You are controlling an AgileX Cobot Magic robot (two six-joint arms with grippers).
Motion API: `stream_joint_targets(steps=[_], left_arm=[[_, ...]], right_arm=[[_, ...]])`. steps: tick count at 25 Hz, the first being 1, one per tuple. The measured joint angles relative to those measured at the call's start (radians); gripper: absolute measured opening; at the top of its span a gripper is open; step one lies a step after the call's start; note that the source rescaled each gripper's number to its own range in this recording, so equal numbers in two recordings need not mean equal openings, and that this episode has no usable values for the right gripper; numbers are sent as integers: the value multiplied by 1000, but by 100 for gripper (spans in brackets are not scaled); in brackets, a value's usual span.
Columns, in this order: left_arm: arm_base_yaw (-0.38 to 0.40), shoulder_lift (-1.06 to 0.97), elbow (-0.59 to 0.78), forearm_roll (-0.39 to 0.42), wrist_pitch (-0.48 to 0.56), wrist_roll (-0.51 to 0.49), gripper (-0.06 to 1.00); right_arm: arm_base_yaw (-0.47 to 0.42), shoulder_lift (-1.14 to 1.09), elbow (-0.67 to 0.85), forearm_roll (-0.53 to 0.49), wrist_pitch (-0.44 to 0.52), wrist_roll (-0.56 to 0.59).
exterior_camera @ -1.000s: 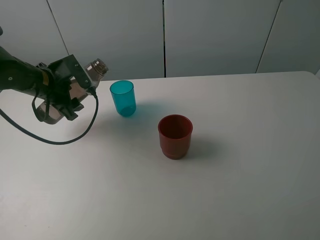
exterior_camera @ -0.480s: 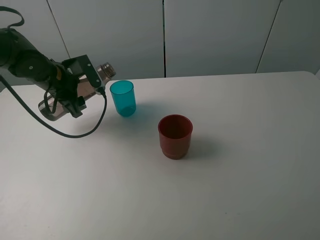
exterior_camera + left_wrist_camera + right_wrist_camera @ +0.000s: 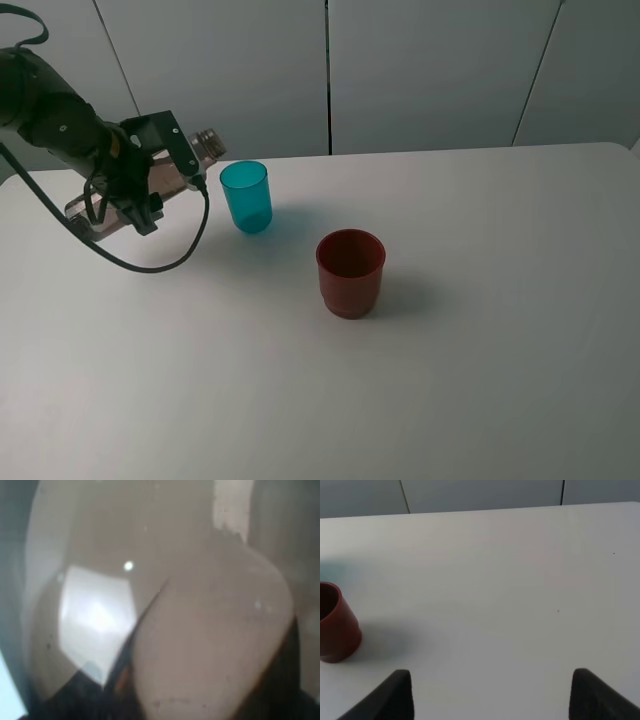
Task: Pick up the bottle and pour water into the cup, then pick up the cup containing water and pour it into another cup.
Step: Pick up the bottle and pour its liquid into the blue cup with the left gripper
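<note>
You have a translucent teal-blue cup (image 3: 246, 196) and a dark red cup (image 3: 350, 272) on your white counter (image 3: 490, 320). Your bottle (image 3: 172, 176) is clear greyish-brown.

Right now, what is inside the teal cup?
The teal cup holds no object that shows. Its translucent wall is evenly tinted, so a water level cannot be made out. The bottle in the left gripper is outside it.

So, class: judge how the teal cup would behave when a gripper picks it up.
The teal cup looks thin and translucent, so probably light, and may flex under a squeeze. It is slim and taller than wide, so a sideways nudge could tip it.
</note>
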Motion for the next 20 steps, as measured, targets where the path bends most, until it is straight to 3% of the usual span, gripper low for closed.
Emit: stream_joint_targets(steps=[20], left_arm=[[-16, 10, -60, 16, 117, -4, 1]], right_arm=[[0, 0, 0, 0, 0, 0]])
